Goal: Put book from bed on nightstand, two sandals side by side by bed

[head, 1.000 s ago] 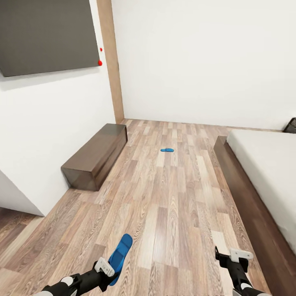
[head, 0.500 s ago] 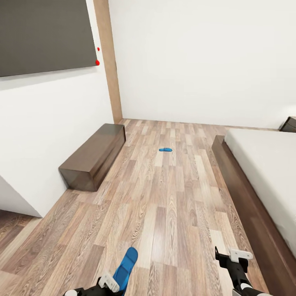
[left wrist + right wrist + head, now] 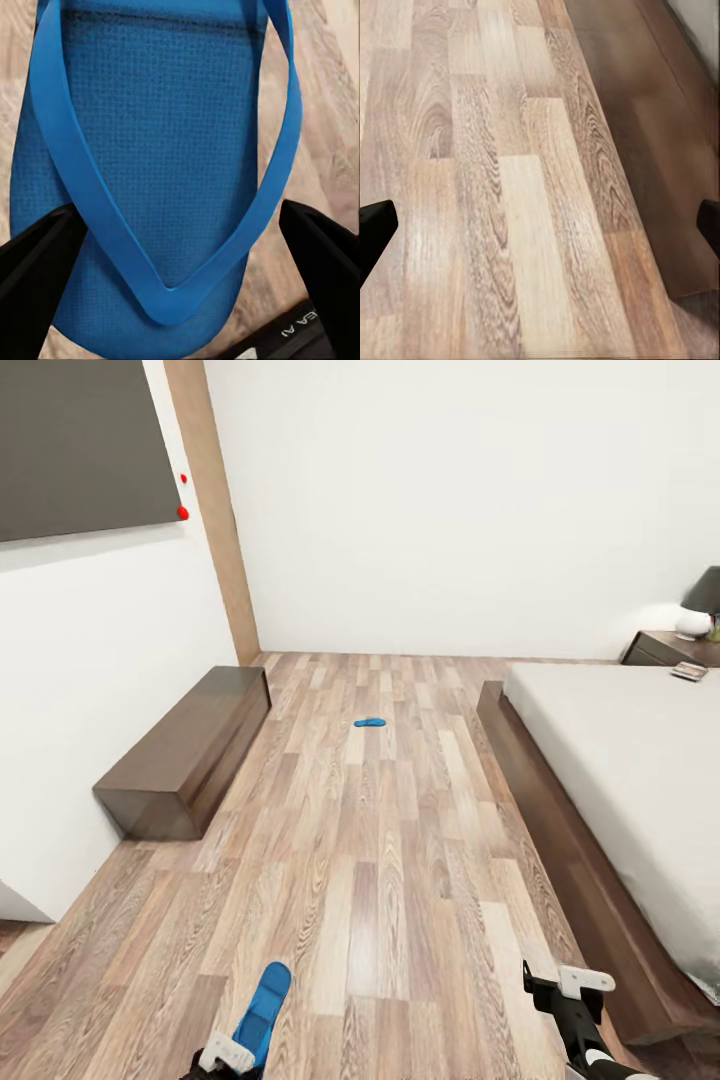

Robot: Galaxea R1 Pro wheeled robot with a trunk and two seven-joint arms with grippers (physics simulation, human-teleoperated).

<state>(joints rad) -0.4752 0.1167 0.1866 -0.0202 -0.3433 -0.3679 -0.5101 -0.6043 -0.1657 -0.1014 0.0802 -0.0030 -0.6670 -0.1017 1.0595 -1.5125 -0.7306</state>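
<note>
My left gripper (image 3: 228, 1052) is shut on a bright blue sandal (image 3: 262, 1008), held low at my left; up close the sandal (image 3: 157, 150) lies strap-up between the two black fingers (image 3: 34, 259). The other sandal (image 3: 370, 722) lies flat on the wood floor far ahead. The bed (image 3: 625, 760), with its pale mattress and dark frame, runs along the right. At its far end stands the nightstand (image 3: 660, 648). A small flat book-like thing (image 3: 690, 671) lies where mattress and nightstand meet; I cannot tell which it rests on. My right gripper (image 3: 563, 996) is open over bare floor (image 3: 510, 195).
A long low dark bench (image 3: 185, 755) stands against the left wall, under a dark wall panel (image 3: 80, 450). A wooden upright (image 3: 215, 510) marks the corner behind it. A lamp (image 3: 702, 605) sits on the nightstand. A wide strip of floor runs between bench and bed.
The whole picture has slid left, so the camera has turned right; the nightstand and lamp have come into view. My left arm with the sandal sits lower in the picture.
</note>
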